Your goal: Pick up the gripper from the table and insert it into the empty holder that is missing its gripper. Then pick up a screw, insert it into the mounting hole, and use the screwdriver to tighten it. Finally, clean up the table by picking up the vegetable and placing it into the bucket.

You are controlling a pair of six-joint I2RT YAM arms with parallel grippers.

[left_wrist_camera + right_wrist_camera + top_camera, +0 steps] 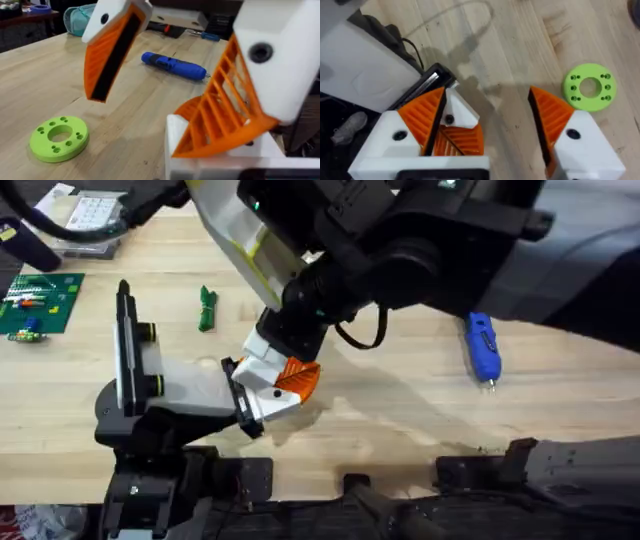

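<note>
Wood counter (400, 420); grey holder (175, 385) lower left of the overhead view. Right tool (285, 375) at centre, fingers spread, the loose gripper (451, 120) against one finger at the holder's end. Left tool (180, 85) fingers apart. Blue screwdriver (483, 346) right; green vegetable (206, 309) upper left.

A workshop: circuit board (40, 302) on a wooden workbench (400, 410).

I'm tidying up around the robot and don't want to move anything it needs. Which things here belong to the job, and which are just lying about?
Part of the job:
- white and orange finger piece
- grey holder
- blue screwdriver
- green vegetable

Just lying about:
- green ring
- green circuit board
</note>
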